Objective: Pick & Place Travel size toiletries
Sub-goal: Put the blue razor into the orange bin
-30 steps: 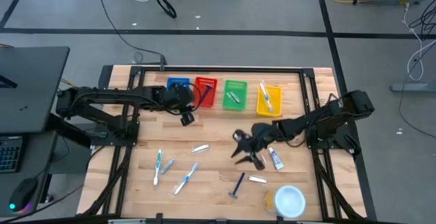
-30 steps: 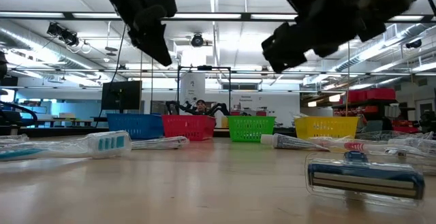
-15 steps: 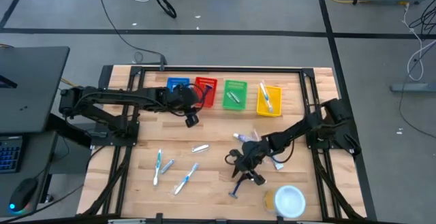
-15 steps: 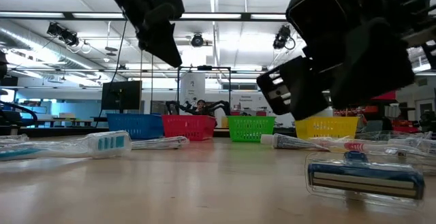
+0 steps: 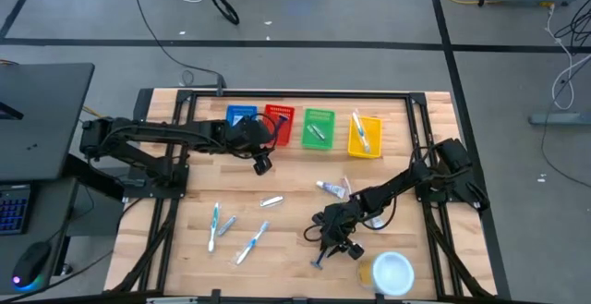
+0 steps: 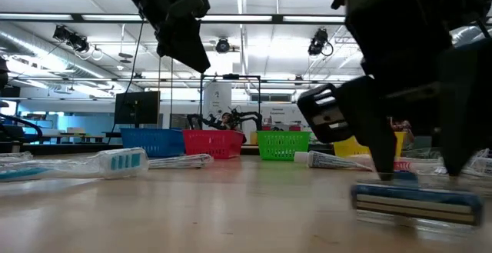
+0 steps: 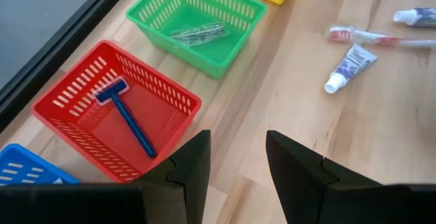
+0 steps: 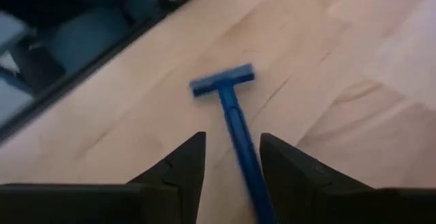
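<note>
My right pincer [image 5: 334, 242] hung low over the worktop [image 5: 286, 216], fingers parted, with the blue razor [image 8: 235, 115] lying flat between and ahead of them, ungripped. My left pincer [image 7: 235, 159] waited open beside the red basket [image 7: 116, 112], which held another razor [image 7: 126, 112].

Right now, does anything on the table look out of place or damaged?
Nothing stands out. Loose toiletries lie flat on the table, the baskets stand in a row, and the right claw hangs open over the blue razor.
</note>
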Robot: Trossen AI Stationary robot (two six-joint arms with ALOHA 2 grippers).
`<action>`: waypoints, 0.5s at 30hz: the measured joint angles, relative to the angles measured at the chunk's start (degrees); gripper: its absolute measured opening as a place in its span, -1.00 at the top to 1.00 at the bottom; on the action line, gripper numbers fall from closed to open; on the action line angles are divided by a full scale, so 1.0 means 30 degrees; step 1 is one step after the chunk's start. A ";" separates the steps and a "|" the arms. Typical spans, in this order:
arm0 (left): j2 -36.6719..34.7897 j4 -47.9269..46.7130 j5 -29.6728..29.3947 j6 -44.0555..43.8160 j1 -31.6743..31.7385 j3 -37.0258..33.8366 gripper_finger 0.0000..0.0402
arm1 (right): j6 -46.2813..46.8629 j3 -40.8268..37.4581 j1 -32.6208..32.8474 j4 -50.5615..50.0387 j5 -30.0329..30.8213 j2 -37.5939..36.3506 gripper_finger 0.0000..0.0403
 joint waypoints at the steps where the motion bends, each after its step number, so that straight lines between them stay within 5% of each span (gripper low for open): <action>1: 0.0000 0.0019 0.0000 -0.0118 -0.0086 0.0000 0.25 | -0.0350 -0.0007 0.0073 -0.0165 0.0019 0.0000 0.26; 9: 0.0000 0.0080 -0.0005 -0.0608 -0.0899 -0.0001 0.25 | -0.1310 0.0197 0.0198 -0.0796 0.2371 0.0000 0.30; 15: -0.0007 0.0098 -0.0086 -0.0866 -0.1412 -0.0001 0.25 | -0.1488 0.0197 0.0203 -0.0847 0.2397 0.0000 0.60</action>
